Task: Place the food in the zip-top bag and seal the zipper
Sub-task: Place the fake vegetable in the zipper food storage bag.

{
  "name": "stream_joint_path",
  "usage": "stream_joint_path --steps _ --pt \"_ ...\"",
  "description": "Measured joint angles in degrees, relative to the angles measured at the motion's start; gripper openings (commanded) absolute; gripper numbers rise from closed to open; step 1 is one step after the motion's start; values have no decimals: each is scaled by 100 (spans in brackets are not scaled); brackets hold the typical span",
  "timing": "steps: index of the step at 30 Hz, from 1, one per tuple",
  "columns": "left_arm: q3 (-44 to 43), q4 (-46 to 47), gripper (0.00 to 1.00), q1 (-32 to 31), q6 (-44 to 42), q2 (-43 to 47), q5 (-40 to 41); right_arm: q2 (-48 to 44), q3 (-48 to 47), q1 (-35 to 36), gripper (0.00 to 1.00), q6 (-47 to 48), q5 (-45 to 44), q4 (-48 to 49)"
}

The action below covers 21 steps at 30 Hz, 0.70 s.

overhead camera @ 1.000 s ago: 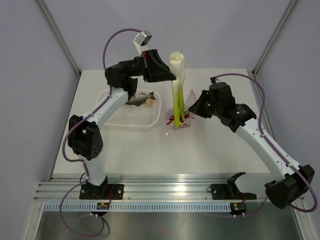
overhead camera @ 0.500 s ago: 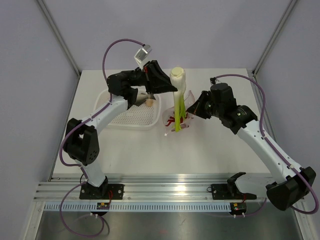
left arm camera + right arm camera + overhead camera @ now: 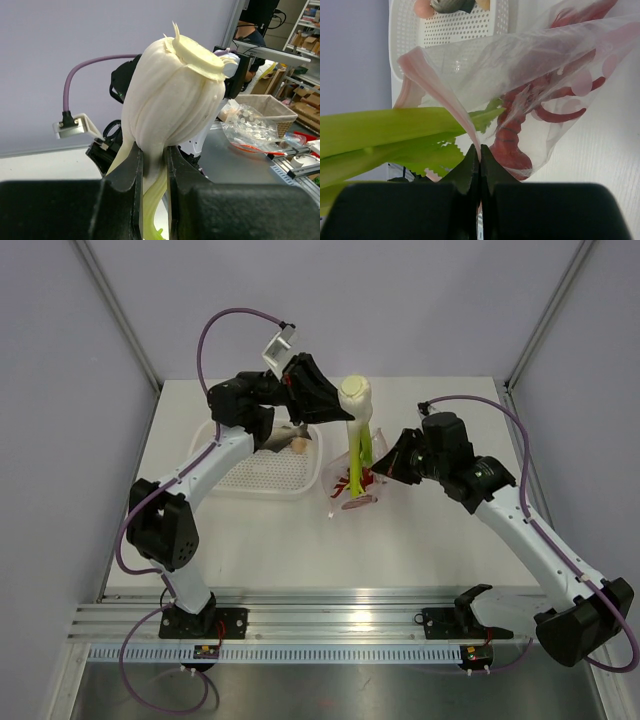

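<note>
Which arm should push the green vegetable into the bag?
Left. The left jaws clamp the vegetable by its white base, leaf tips at the bag mouth. The right jaws pinch the bag's edge open.

The leafy vegetable is cream-white at its head and lime green below. The lobster is red, the bag clear and pink-tinged, the basket white and perforated.

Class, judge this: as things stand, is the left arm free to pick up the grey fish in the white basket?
Probably not yet: the left end effector is shut on the leafy vegetable, its green end in the bag. The fish itself lies uncovered.
</note>
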<state>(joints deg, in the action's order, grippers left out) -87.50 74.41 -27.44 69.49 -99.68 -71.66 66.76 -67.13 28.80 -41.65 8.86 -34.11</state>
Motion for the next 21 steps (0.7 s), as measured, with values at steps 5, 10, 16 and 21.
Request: stream_joint_path --steps 5,10,16,21 --pt "-227 24 0 0 -94 0 -66 -15 66 0 0 7 76 2" --pt "-289 28 0 0 -177 -24 -170 -15 79 0 0 35 138 2" --pt "-144 42 0 -39 -236 -116 -212 -20 109 0 0 44 251 48" --pt "640 24 0 -103 -752 -116 -262 -63 221 0 0 -192 584 229"
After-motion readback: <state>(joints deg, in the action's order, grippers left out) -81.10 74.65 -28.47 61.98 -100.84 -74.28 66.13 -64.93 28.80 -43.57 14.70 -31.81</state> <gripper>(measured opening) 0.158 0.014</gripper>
